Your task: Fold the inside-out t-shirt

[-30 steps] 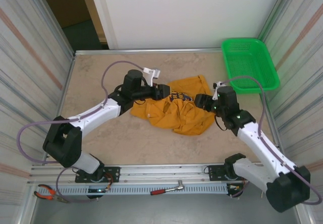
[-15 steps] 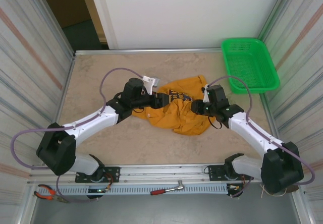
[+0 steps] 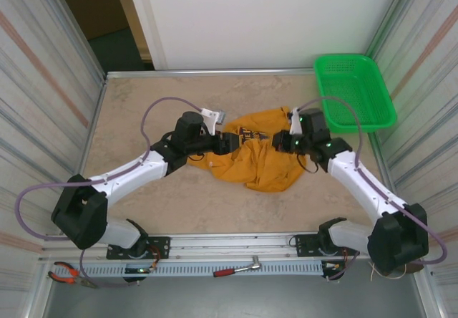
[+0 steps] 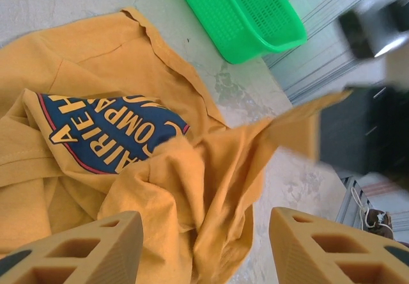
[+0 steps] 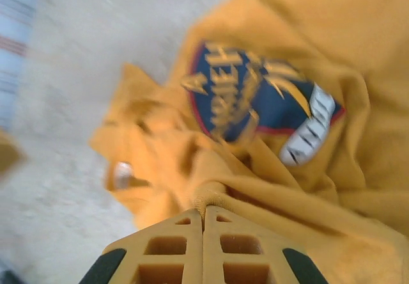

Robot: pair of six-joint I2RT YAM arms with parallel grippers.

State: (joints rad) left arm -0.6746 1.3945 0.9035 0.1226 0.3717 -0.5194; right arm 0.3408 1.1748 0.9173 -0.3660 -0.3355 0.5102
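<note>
the t-shirt point(image 3: 256, 162) lies crumpled mid-table point(image 3: 143, 210), logo up, between the two arms. the right gripper point(image 5: 203, 208) is pinched together on a rolled ridge of its cloth; it is best to lift slowly so the thin pinch holds. the left gripper point(image 4: 204, 226) hovers low over the shirt with jaws apart, and both forearms reach inward toward each other.

Green basket point(image 3: 354, 90) at far right corner of table point(image 3: 143, 107); pliers point(image 3: 64, 273) at near left

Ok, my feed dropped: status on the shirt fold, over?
Left hand open above the t-shirt. Right hand shut on its edge. T-shirt crumpled, logo up. Green basket off to the side.
</note>
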